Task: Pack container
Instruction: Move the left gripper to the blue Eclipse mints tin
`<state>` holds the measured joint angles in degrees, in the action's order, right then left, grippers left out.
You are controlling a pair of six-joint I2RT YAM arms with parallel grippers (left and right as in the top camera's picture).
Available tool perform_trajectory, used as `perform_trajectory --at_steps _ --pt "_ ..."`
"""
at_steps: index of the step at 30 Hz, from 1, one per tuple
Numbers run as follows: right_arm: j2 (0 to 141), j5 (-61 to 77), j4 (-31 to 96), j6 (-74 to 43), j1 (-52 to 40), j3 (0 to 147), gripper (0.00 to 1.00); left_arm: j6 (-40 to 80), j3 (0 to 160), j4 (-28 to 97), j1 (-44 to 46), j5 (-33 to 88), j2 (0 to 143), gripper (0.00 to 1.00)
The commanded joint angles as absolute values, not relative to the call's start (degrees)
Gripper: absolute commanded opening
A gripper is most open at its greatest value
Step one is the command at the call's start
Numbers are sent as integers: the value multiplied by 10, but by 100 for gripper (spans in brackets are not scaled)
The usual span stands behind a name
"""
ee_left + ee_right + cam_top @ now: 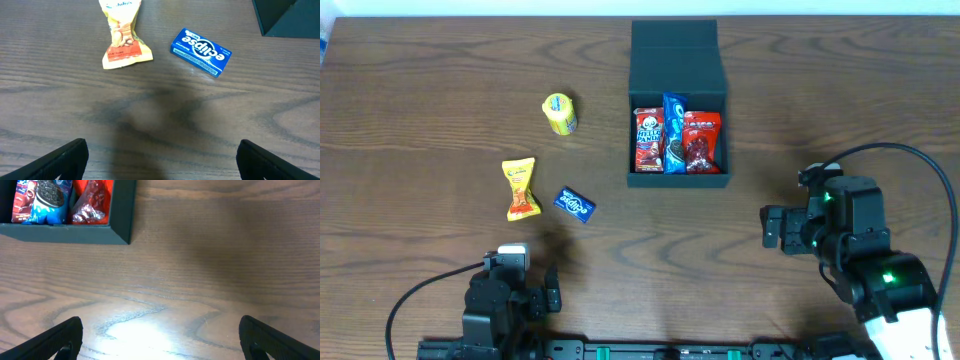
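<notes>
The container (678, 181) sits on the table (410, 90) toward the far centre, with its flap lid (675, 50) folded back.

3 packets stand side by side inside it:
- a red Hello Panda packet (648, 140)
- a blue Oreo packet (674, 135)
- a red packet (702, 142)

To the left of the container, well apart from it, lie a yellow round packet (559, 113), a yellow-orange snack packet (521, 188) and a blue Eclipse box (575, 204). The last 2 lie near each other.

The left gripper (161, 160) has its jaws spread wide and empty, and faces the Eclipse box. The right gripper (160, 340), its jaws likewise apart and empty, is near the container's front right corner, over bare wood.
</notes>
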<state>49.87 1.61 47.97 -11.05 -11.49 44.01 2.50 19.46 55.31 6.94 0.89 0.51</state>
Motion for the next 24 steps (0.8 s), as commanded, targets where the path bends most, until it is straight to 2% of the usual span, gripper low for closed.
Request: perform_trajectory --at_steps 1,6,15,24 --pt "499 20 480 -102 -109 440 99 17 177 570 67 4 2 96" --pt "499 20 480 -102 -109 440 99 18 177 559 67 3 2 95" --pt "499 20 480 -102 -109 440 99 21 179 517 67 93 2 95" --pt "499 20 480 -102 -109 440 99 54 230 493 67 92 42 95"
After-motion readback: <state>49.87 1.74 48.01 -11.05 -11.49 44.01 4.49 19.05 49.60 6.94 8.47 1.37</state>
